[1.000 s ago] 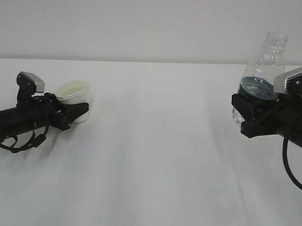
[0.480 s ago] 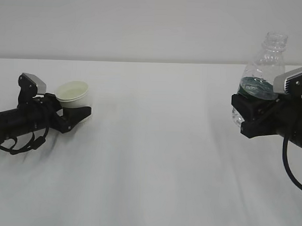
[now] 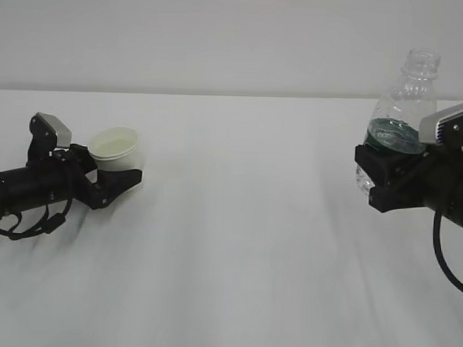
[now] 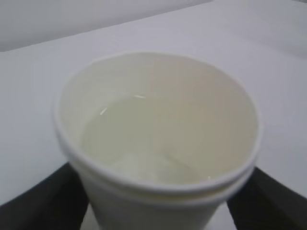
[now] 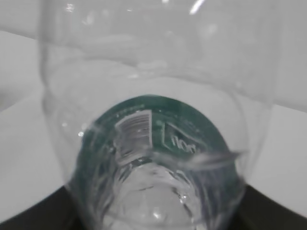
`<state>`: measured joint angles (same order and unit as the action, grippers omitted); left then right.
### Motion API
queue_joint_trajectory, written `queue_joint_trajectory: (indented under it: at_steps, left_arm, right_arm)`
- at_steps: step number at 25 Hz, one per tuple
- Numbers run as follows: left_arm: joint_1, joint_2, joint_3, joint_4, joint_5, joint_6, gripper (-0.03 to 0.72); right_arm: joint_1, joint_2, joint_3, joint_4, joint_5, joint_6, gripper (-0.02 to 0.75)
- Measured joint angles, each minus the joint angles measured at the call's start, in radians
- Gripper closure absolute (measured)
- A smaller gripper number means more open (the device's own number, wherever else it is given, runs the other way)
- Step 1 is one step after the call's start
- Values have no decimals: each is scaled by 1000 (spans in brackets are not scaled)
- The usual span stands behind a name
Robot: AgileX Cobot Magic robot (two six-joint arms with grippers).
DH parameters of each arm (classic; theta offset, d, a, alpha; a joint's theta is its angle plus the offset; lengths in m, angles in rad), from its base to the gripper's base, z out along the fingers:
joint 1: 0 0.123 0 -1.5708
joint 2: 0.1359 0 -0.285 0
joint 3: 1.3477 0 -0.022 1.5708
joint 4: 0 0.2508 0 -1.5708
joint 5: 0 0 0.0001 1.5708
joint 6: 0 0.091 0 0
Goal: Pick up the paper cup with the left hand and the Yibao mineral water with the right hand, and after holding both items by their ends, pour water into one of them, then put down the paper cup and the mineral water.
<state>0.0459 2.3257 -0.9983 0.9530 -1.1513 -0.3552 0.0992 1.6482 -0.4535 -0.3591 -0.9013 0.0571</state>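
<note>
The white paper cup (image 3: 118,148) is tilted on the table at the left, with water in its cream inside (image 4: 158,143). My left gripper (image 3: 129,171) lies low on the table with one black finger on each side of the cup's lower part. It is open: a strip of table shows between each finger and the cup wall (image 4: 156,213). At the right, the clear Yibao mineral water bottle (image 3: 405,103) stands upright and capless above the table. My right gripper (image 3: 380,175) is shut on the bottle's lower part, below the green label (image 5: 153,143).
The white table (image 3: 236,250) runs back to a pale wall (image 3: 221,36). Black cables (image 3: 32,224) loop under the left arm, and another cable (image 3: 445,257) hangs from the right arm.
My left fingers have spread away from the cup, which is still tilted. The right arm and bottle have not moved.
</note>
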Motion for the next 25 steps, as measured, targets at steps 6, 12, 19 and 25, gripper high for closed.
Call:
queue_joint_trajectory:
  at_steps: [6,12,19,25]
  left_arm:
    - [54,-11,9,72,0,-81,62]
    - [62,-11,9,125,0,-119,62]
    - [62,-39,9,218,0,-171,63]
    - [96,-100,9,269,2,-179,81]
  right_arm:
    - [0,0,0,0,2,0,339]
    - [0,0,0,0,3,0,339]
    - [0,0,0,0,3,0,339]
    - [0,0,0,0,3,0,339]
